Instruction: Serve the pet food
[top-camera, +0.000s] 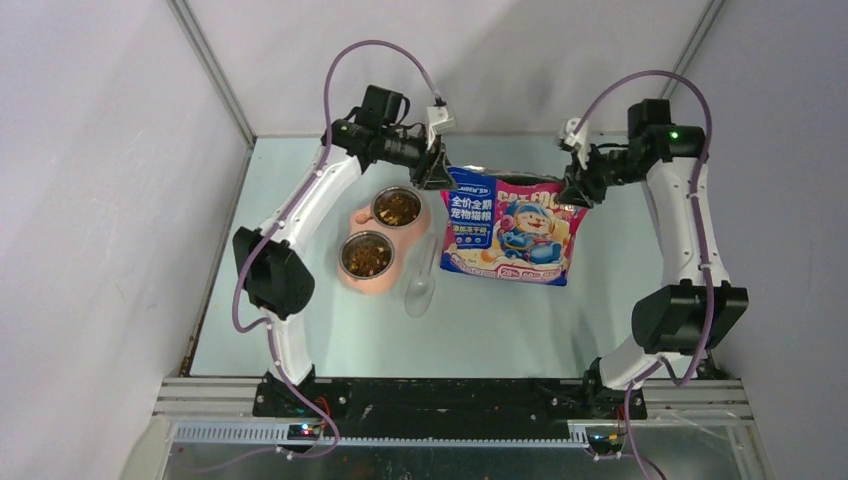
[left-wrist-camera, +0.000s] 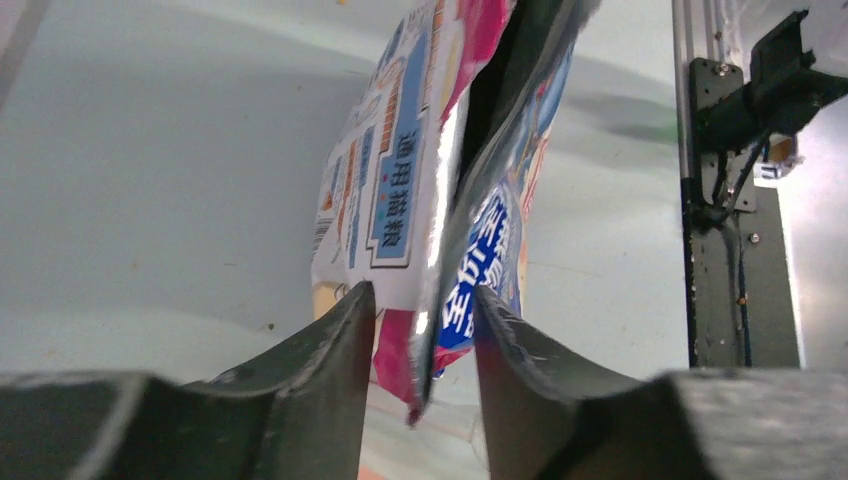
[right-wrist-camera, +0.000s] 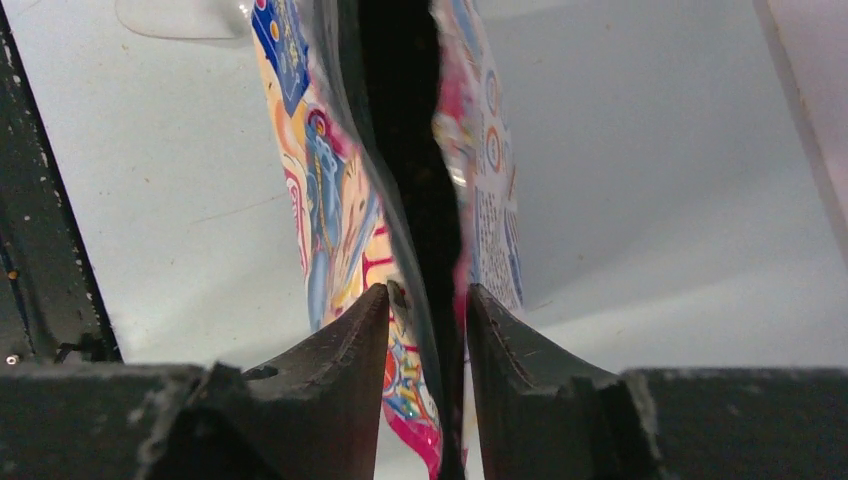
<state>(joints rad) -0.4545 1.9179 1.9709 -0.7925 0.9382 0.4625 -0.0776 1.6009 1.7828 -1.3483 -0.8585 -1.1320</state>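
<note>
Both arms have their fingers around the cat food bag's top corners. The left gripper (left-wrist-camera: 418, 300) and right gripper (right-wrist-camera: 428, 298) are each astride the foil, probably to press the open mouth shut. The pet food (top-camera: 397, 208) sits in the pink feeder's (top-camera: 365, 288) two bowls just left of the bag, with the scoop (top-camera: 420, 288) lying by the bag's near-left corner.

The bag (right-wrist-camera: 320, 200) shows only a dark slit of a mouth in my wrist views, its inside hidden, its lower end cut off behind my fingers (right-wrist-camera: 340, 380), my pinch unclear.
</note>
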